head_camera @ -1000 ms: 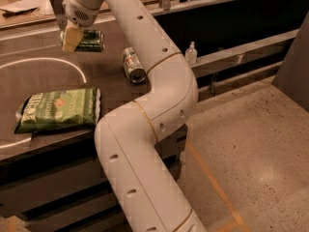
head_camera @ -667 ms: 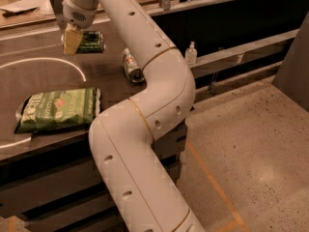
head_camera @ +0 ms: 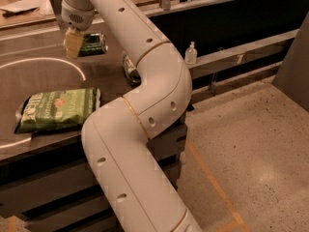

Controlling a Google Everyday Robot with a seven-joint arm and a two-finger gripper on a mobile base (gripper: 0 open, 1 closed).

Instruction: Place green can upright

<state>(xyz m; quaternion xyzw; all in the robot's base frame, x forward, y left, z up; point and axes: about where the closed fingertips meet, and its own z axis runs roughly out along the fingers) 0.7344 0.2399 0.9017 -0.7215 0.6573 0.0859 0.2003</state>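
Observation:
The green can (head_camera: 93, 43) is held sideways in my gripper above the dark table (head_camera: 43, 74), near the back. My gripper (head_camera: 73, 43) hangs from the white arm just at the can's left end, overlapping it from this viewpoint. The can's left end is hidden behind the gripper.
A flat green chip bag (head_camera: 58, 109) lies near the table's front edge. A paler silver can (head_camera: 129, 67) lies on its side at the table's right edge, partly behind my arm's elbow. A small bottle (head_camera: 191, 53) stands on the ledge to the right. A white curved line marks the tabletop.
The gripper has dropped slightly with the green can, and the arm's lower section has shifted a little left. The bag and silver can have not moved.

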